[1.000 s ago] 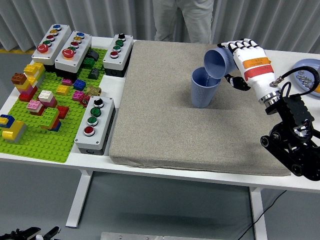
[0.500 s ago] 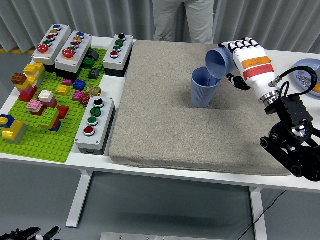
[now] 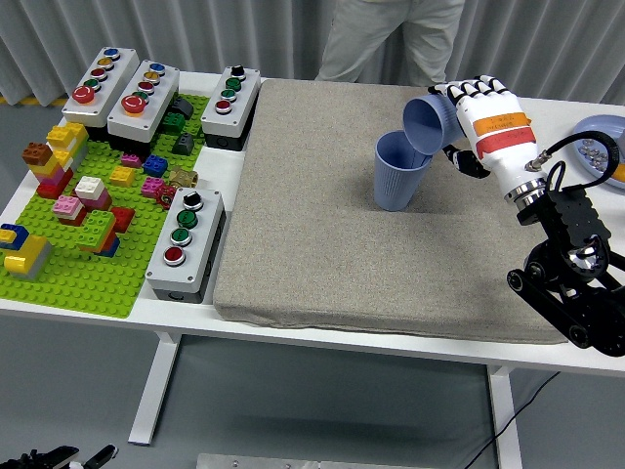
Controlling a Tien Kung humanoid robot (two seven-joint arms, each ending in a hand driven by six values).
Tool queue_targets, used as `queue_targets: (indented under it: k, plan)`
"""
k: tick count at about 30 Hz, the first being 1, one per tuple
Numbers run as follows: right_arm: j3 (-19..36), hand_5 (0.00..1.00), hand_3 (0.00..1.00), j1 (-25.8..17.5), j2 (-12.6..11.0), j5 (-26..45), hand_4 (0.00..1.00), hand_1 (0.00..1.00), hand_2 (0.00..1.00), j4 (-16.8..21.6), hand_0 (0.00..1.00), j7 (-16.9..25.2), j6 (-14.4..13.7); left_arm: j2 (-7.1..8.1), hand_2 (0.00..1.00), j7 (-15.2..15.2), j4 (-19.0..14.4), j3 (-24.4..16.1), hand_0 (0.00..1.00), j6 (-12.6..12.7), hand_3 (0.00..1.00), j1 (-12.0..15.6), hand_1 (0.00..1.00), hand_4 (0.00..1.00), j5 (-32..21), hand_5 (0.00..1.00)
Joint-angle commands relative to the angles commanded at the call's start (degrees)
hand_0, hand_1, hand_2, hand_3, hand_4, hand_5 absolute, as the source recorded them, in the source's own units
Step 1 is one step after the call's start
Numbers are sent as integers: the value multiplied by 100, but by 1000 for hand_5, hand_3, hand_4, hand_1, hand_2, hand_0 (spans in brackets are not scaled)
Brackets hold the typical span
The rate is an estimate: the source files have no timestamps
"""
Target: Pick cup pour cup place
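So your right hand [image 3: 480, 115] has its fingers wrapped around the tilted cup [image 3: 428, 123], tipped over hard with its mouth facing down-left right over the upright cup [image 3: 399, 171], which makes sense since that's how the contents drop straight in without splashing onto the grey mat [image 3: 371, 254]. The upright one sits about midway across the mat, in its far half. I'd guess you're mid-pour, with the put-down not yet done.
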Motion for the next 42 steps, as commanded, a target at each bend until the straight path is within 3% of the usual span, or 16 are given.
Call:
queue_targets:
  k: [6, 11, 19, 22, 24, 32, 42]
  plan:
    - [302, 2, 535, -75, 28, 1037, 657, 645, 531, 55, 867, 375, 0, -7, 832, 4, 0, -30, 767, 3, 699, 22, 771, 507, 27, 998]
    - [548, 2, 533, -110, -11, 1994, 657, 644, 530, 246, 864, 444, 0, -5, 832, 3, 0, -24, 767, 1, 699, 36, 770, 506, 21, 998]
    - [1309, 2, 533, -331, 25, 3924, 655, 647, 532, 563, 862, 67, 687, -12, 832, -3, 0, -8, 767, 5, 699, 28, 770, 506, -7, 998]
    - [1876, 2, 533, -601, 93, 4668, 655, 648, 534, 599, 860, -292, 1229, -22, 832, 1, 0, -4, 767, 0, 699, 32, 770, 506, -4, 998]
    - [2110, 2, 533, -732, 126, 5153, 655, 648, 534, 553, 860, -374, 1444, -26, 832, 4, 0, -10, 767, -3, 699, 35, 770, 506, 11, 998]
    - [2415, 2, 535, -1078, 201, 7005, 651, 651, 534, 455, 860, -322, 1667, -43, 832, 4, 0, 2, 767, -6, 701, 36, 770, 505, 13, 998]
    - [2369, 2, 535, -1287, 249, 6973, 650, 655, 534, 516, 860, -189, 1615, -58, 832, 7, 0, 40, 768, -18, 700, 1, 770, 504, -4, 998]
